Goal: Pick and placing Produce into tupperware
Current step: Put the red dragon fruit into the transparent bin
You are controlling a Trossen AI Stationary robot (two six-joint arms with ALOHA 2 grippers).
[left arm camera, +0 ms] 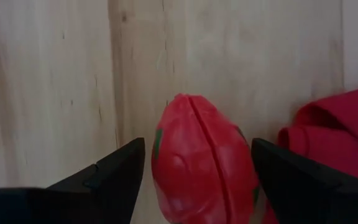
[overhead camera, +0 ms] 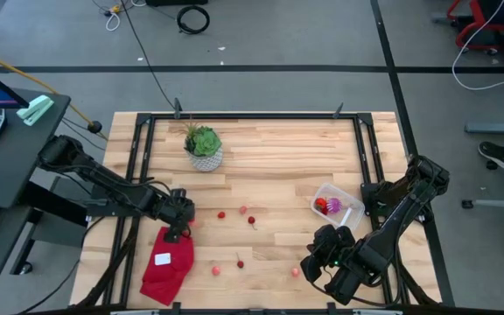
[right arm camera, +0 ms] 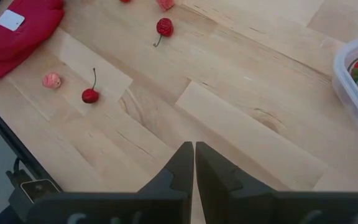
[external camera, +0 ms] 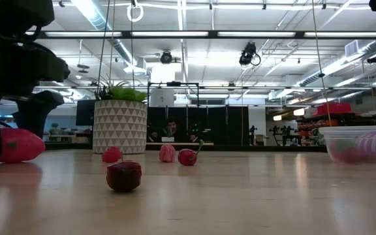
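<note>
Beside the red cloth (overhead camera: 167, 265), at its upper edge, the left gripper (overhead camera: 182, 222) sat low over the table (overhead camera: 278, 157) with its fingers spread wide on either side of one large red strawberry-like piece (left arm camera: 202, 163); they had not closed on it, and whether they touched it could not be told. On the side of the cloth toward the clear box (overhead camera: 338, 206), six small pieces lay loose on the wood: three in a row near the left gripper, red (overhead camera: 221, 214), pink (overhead camera: 242, 210) and red (overhead camera: 252, 220), then a cherry with a stem (overhead camera: 239, 262), a pink piece (overhead camera: 216, 271) and another pink one (overhead camera: 296, 272) closer to the right arm. Far from the cloth, the clear box held a red fruit with a green top (overhead camera: 322, 206) and one purple-and-white striped ball (overhead camera: 342, 215). Between the cloth and the box, near the table's front edge, the right gripper (overhead camera: 313, 260) hung with its fingers pressed together, holding nothing. One potted plant (overhead camera: 204, 147) stood beyond the cloth, toward the far edge.
</note>
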